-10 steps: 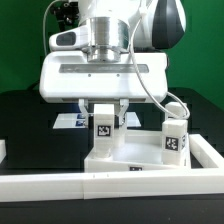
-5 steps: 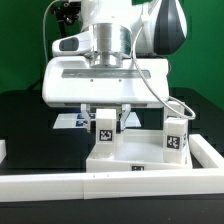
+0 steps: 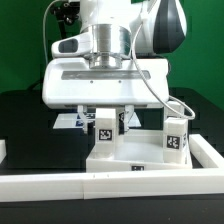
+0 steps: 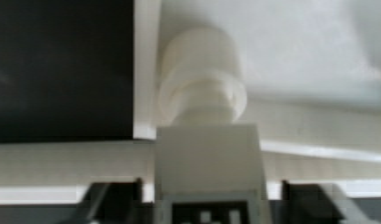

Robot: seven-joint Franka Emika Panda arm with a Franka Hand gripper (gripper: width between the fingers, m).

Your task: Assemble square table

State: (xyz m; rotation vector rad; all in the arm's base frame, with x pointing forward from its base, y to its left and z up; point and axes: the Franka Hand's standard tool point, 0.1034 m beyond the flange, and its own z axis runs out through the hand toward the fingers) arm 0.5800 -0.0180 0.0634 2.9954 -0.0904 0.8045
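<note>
The landmark here is the large flat white plastic square table top [image 3: 130, 160], which lies on the black table surface [image 3: 20, 115] against the long white L-shaped rail [image 3: 60, 185] running along the near edge and up the exterior view's right side.

Off the top's corner toward the exterior view's left, at the frame edge, a small white block [image 3: 2, 150] sits on the black surface, only partly in view. Behind the top on that same side lies the marker board [image 3: 68, 120], a thin flat white strip with black-and-white tags, mostly hidden by the arm.

Over the top's left-hand part, a short chunky white plastic leg [image 3: 102, 131] stands upright on the top with a black-and-white tag facing the camera. The Franka arm's two-finger gripper [image 3: 102, 120] hangs directly above it, its broad white body spanning the top from above. The fingers [image 3: 84, 118] stand on either side of the leg with a visible gap between each finger and the leg, so the jaws are parted and clear of it rather than clamped.

In the wrist view the same leg [image 4: 201, 100] rises as a rounded white post from the top's surface, with the dark table beside it.

At the top's right-hand corner a second white leg [image 3: 176, 138] stands upright, tag forward, just beside the rail.
</note>
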